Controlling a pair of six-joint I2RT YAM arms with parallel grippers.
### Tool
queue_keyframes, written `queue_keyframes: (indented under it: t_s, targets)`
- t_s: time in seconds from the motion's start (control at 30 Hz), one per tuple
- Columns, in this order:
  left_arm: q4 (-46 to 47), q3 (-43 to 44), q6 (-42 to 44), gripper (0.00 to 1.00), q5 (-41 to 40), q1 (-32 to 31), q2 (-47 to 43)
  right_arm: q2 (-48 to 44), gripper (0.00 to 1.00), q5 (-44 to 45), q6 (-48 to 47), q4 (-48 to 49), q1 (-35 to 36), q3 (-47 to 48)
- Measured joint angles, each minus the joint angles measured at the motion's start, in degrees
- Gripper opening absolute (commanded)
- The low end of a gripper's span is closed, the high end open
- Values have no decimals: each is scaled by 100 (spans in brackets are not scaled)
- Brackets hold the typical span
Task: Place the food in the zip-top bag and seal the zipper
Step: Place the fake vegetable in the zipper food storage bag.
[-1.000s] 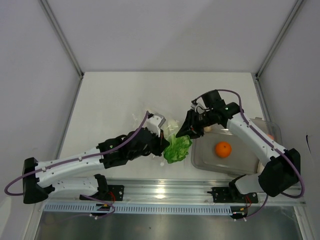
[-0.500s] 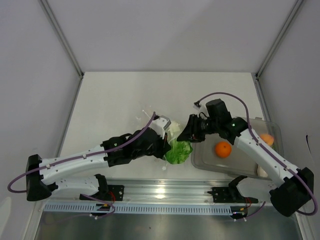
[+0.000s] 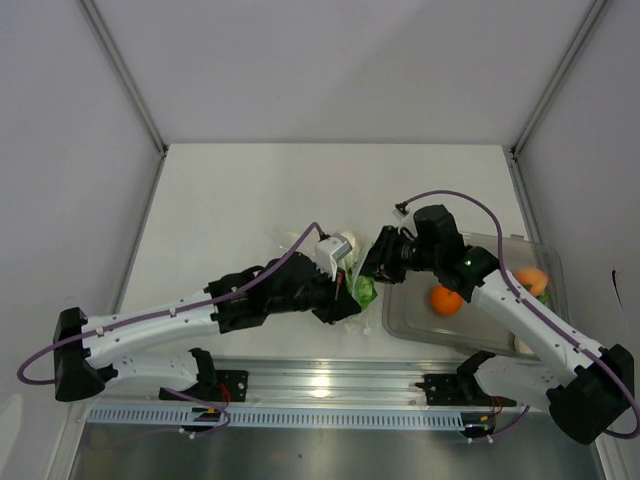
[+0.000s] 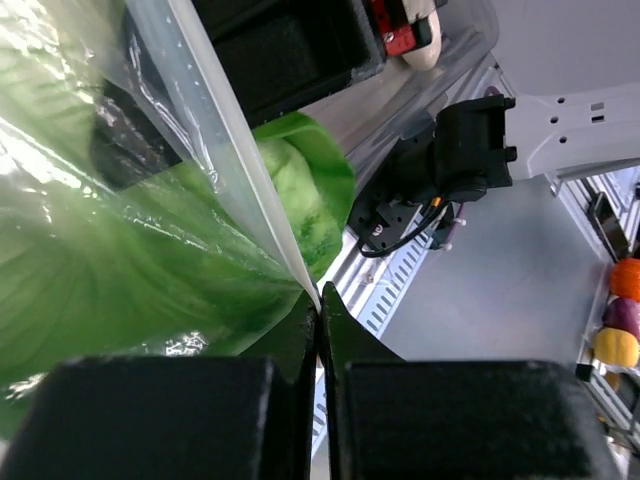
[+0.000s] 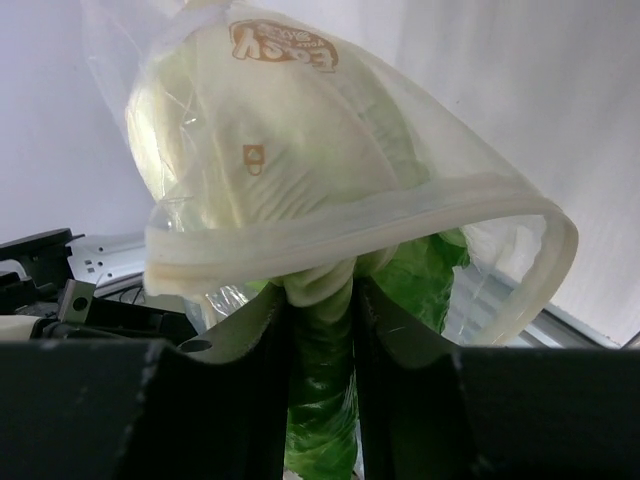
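The left gripper [image 4: 318, 330] is clenched tight on a fold of the zip-top bag [image 4: 225, 140], pinching the clear film right at its fingertips and holding the pouch up off the worktop [image 3: 230, 200]. The right gripper [image 5: 320, 300] is grasping the lettuce [image 5: 320, 400] by its green leafy end, jaws closed on it, with the pale stalk end pushed into the bag's mouth. From the right wrist view, the zipper [image 5: 340, 235] runs as a thick pale strip around the head and is plainly open.

Both grippers meet near the worktop's front edge, about midway along it and just left of the tray [image 3: 480, 325], which sits at the front right corner.

I'd judge the task under way. The lettuce is going in, but green leaves hang out below the mouth. The orange [image 3: 446, 299] and the small reddish fruit [image 3: 531, 279] lie in the tray, not yet bagged, and the seal is not yet made.

Room is tight here. The two grippers are almost touching, the tray rim is just beside the right one, and the metal rail [image 3: 330, 385] runs along the front edge. The back half of the worktop, towards the far edge, offers open space.
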Motion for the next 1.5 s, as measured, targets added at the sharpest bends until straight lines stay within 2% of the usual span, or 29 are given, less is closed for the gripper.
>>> queue_keyframes:
  t_s: [0.33, 0.43, 0.6, 0.8, 0.9, 1.0, 1.03, 1.33, 1.5]
  targets:
    - [13, 0, -623, 1, 50, 90, -94, -109, 17, 577, 321, 291, 442, -564]
    - [138, -2, -868, 1, 50, 151, -232, -321, 21, 994, 417, 365, 671, -761]
    - [328, -2, -1263, 1, 59, 243, -400, -651, 20, 1847, 535, 542, 1215, -929]
    - [470, -4, -1482, 1, 258, 389, -337, -210, 24, 2361, 424, 540, 1624, -804]
    - [514, -81, -1486, 1, 341, 490, -339, 251, 34, 2441, 186, 205, 1690, -476]
    - [542, -256, -1486, 1, 415, 610, -352, 603, 69, 2476, -81, -168, 1709, -66]
    - [564, -328, -1486, 0, 444, 649, -361, 654, 99, 2483, -164, -232, 1709, 35]
    - [669, -546, -1475, 0, 710, 730, -608, 382, 99, 2673, -621, -748, 1672, 271]
    - [627, -555, -1414, 0, 686, 763, -898, -160, 99, 2800, -721, -1154, 1655, 415]
